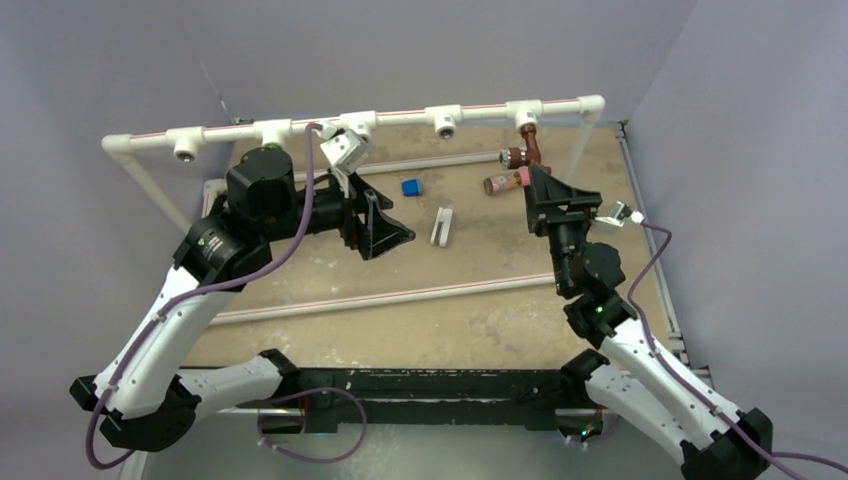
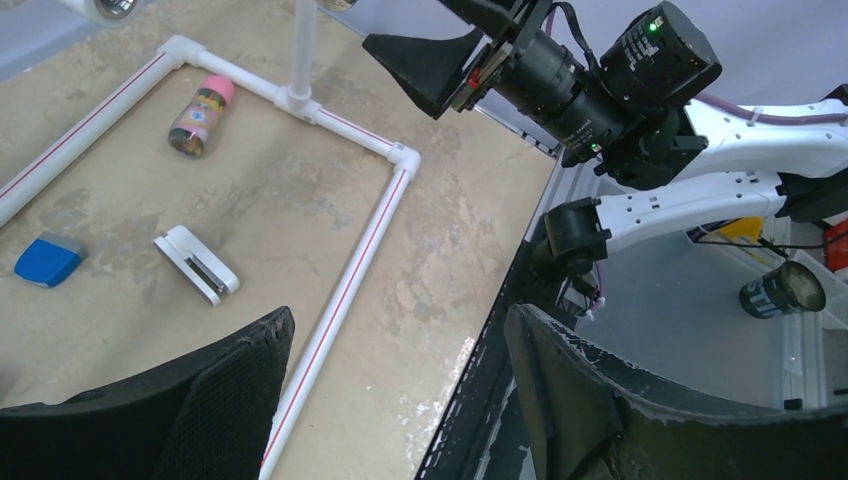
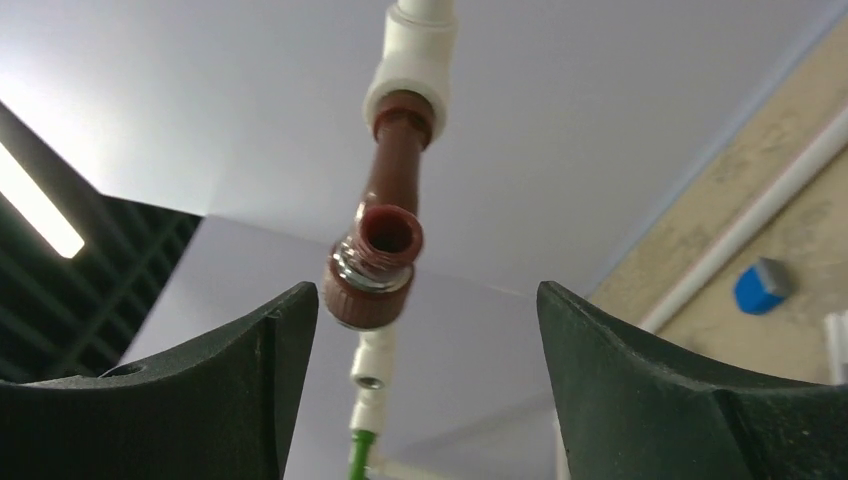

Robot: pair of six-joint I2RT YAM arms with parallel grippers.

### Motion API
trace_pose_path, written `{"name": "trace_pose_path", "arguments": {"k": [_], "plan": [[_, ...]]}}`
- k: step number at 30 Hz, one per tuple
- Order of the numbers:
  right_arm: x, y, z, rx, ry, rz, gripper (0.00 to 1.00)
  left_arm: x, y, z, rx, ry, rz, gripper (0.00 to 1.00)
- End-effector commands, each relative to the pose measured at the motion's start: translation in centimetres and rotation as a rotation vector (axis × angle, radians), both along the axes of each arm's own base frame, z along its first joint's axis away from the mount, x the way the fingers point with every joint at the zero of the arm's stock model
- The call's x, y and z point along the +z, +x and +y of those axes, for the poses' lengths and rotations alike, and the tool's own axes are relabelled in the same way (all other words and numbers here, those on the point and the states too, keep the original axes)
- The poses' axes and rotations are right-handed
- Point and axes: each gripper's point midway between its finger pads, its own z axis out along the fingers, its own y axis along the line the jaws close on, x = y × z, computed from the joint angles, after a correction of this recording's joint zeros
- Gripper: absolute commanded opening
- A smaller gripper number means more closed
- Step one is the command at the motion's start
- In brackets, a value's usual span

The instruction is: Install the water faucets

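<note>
We judge the task about half done. The dark reddish-brown faucet (image 3: 383,215) hangs seated in a white tee (image 3: 410,60) on the pipe rail. The right gripper (image 3: 425,300) holds its jaws wide on either side of it, grasping nothing. The left gripper (image 2: 398,315) is likewise released and empty over the table (image 2: 300,200). A green sliver (image 3: 358,455) farther along the rail may be the green faucet, but it is cut off, so we cannot tell whether it is seated.

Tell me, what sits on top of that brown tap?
A white pipe fitting; the brown faucet hangs from it. The joint inside the fitting is hidden.
</note>
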Motion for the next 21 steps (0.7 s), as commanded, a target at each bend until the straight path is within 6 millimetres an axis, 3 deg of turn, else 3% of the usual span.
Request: {"name": "trace_pose_path", "arguments": {"k": [1,8,21], "plan": [[-2.5,-0.5,-0.2,-0.029,-0.27,0.046,0.82,1.6,0.1,0.1,0.007,-0.019,-0.045,0.77],[-2.2,-1.6,-1.3,-0.089,-0.76,-0.019,0.82,1.8,0.0,0.3,0.013,-0.021,-0.052,0.77],[-2.9,1.1,-3.9,-0.234,-1.525,0.009,0.84,1.8,-0.3,0.5,0.011,-0.025,-0.065,0.77]]}}
